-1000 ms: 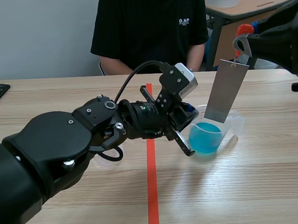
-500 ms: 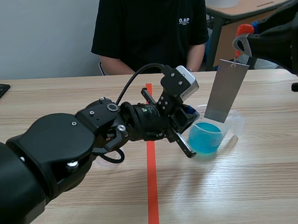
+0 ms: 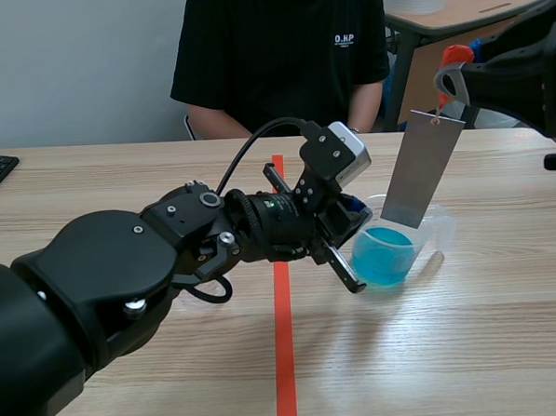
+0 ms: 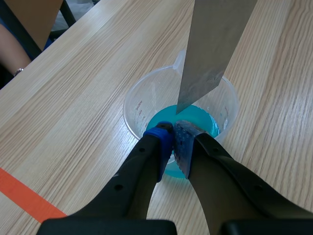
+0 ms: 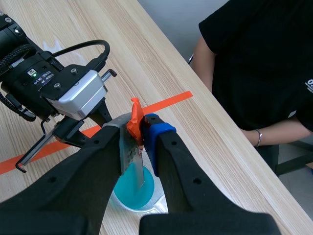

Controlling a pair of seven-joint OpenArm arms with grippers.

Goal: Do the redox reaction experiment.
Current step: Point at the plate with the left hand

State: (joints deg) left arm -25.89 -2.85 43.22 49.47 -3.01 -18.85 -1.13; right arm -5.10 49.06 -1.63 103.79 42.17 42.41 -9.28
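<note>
**Desk:** What has changed in the last second?

**Me:** The metal strip (image 3: 427,168) hasn't moved. It hangs where it was, with its lower end in the mouth of the beaker (image 3: 442,227). My left arm crept a little toward the beaker, then stopped, and the last half second shows no motion. I take that to mean the beaker is now steadied and the dip can go ahead.

**Desk:** Which way does the strip point?

**Me:** Its long axis is close to upright but leaning. The top tips toward my right arm and the bottom points down into the beaker. The lower edge is cut square but hangs tilted, so one corner leads. From the left wrist that corner sits right at the blue solution (image 4: 195,115), but I can't tell whether it is wet yet.

**Desk:** And the grips?

**Me:** The right gripper (image 5: 139,128) has its fingers (image 5: 164,139) clamped on the orange-red clip (image 5: 135,117) at the top of the strip. The left gripper (image 4: 174,139) has its fingers (image 4: 146,161) pinched on the near wall of the beaker. The beaker stands on the bench (image 3: 472,347), just beside the tape line (image 3: 284,357). A person (image 3: 279,49) sits across from me.
</note>
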